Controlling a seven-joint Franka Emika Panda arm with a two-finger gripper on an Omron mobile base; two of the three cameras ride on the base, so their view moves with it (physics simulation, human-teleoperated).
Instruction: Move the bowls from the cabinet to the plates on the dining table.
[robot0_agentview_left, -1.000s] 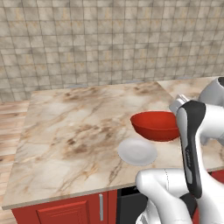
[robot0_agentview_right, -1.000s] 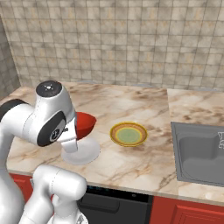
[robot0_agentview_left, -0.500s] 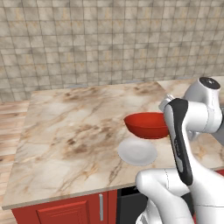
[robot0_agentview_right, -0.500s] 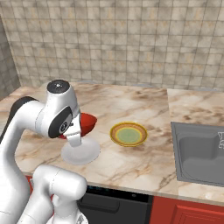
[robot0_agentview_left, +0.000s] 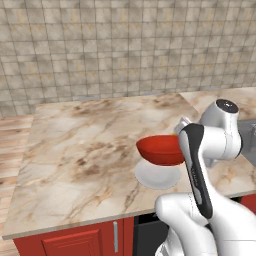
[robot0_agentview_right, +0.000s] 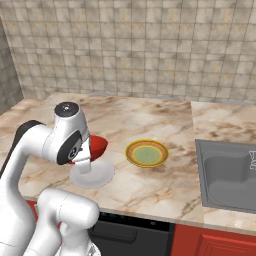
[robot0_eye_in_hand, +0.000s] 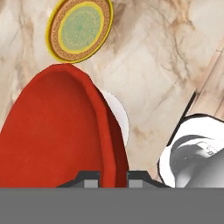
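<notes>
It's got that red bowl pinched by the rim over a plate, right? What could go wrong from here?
Two risks, I think. The hand grips the red bowl only at its rim, with the bowl tilted, so it might slip or swing. And the bowl hangs above the white plate but looks off its centre, so if let go now it could land on the plate's edge and tip onto the marble table.
</notes>
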